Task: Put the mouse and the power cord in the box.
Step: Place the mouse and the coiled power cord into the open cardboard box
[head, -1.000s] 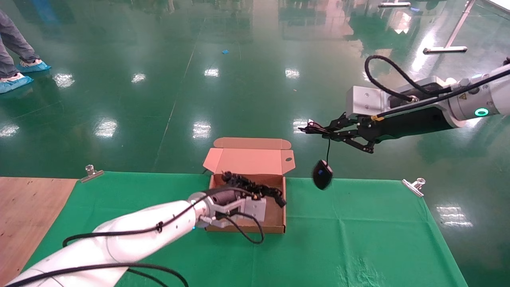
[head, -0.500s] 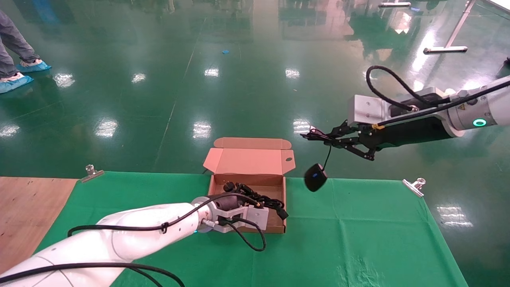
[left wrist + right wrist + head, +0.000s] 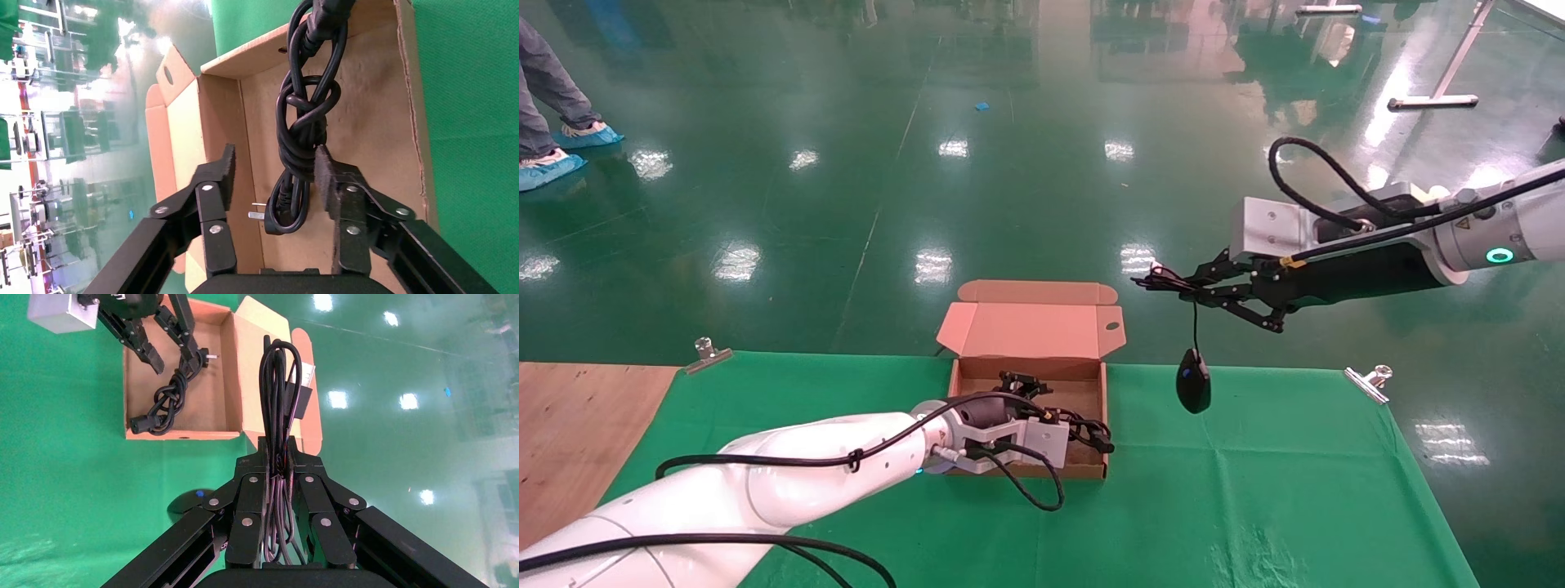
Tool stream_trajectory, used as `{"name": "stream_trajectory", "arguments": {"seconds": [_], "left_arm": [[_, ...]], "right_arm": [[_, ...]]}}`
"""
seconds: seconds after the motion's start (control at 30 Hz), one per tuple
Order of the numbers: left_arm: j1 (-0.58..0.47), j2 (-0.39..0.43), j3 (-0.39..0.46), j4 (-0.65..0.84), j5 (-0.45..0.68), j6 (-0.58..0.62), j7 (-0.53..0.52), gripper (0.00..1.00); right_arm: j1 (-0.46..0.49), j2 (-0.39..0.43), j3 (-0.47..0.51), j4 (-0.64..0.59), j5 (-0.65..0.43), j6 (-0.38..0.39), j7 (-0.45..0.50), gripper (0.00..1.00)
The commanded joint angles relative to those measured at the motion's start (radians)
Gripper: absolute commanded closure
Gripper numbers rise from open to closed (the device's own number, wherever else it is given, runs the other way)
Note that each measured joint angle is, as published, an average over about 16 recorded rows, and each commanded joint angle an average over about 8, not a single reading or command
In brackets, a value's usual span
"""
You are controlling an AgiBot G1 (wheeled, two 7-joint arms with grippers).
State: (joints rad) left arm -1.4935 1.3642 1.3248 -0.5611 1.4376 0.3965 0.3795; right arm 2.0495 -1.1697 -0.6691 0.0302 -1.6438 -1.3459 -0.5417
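Green-clothed table (image 3: 1254, 506); open box (image 3: 1101, 425) on it; 2 clips at corners

Head cam high, fwd-down; wrist cams close; shared: box (image 3: 1091, 392).

A green cloth (image 3: 1254, 490) covers most of the desk, held at its far corners by two metal clips (image 3: 708, 354) (image 3: 1369, 382), with bare wood (image 3: 568, 433) showing at the left edge. Beyond lies a glossy green floor (image 3: 1009, 163) reflecting ceiling lights. A person's legs in blue shoe covers (image 3: 552, 167) stand at far left; a metal stand base (image 3: 1432, 102) rests at far right.
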Motion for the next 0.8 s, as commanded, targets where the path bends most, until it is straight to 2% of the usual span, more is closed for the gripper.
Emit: {"name": "stream_trajectory", "arguments": {"seconds": [0.03, 0.17, 0.33, 0.6, 0.8], "left_arm": [[-0.001, 0.001, 0.014, -0.001, -0.004, -0.005, 0.007, 0.0], [-0.04, -0.016, -0.009, 0.007, -0.077, 0.079, 0.006, 0.0], [-0.092, -0.088, -0.097, 0.009, -0.241, 0.284, 0.022, 0.0], [-0.116, -0.259, -0.248, 0.035, -0.492, 0.628, 0.161, 0.0], [-0.106, -0.358, -0.326, 0.115, -0.617, 0.809, 0.259, 0.0]], "right_arm": [[0.0, 0.0, 0.0, -0.002, 0.001, -0.002, -0.001, 1.0], [0.001, -0.02, 0.003, -0.002, 0.004, 0.001, 0.005, 1.0], [0.001, -0.066, 0.005, 0.0, 0.008, 0.017, 0.018, 1.0], [-0.014, -0.168, 0.004, 0.022, 0.009, 0.072, 0.05, 1.0], [-0.084, -0.203, -0.027, 0.161, 0.014, 0.125, 0.119, 1.0]]}}
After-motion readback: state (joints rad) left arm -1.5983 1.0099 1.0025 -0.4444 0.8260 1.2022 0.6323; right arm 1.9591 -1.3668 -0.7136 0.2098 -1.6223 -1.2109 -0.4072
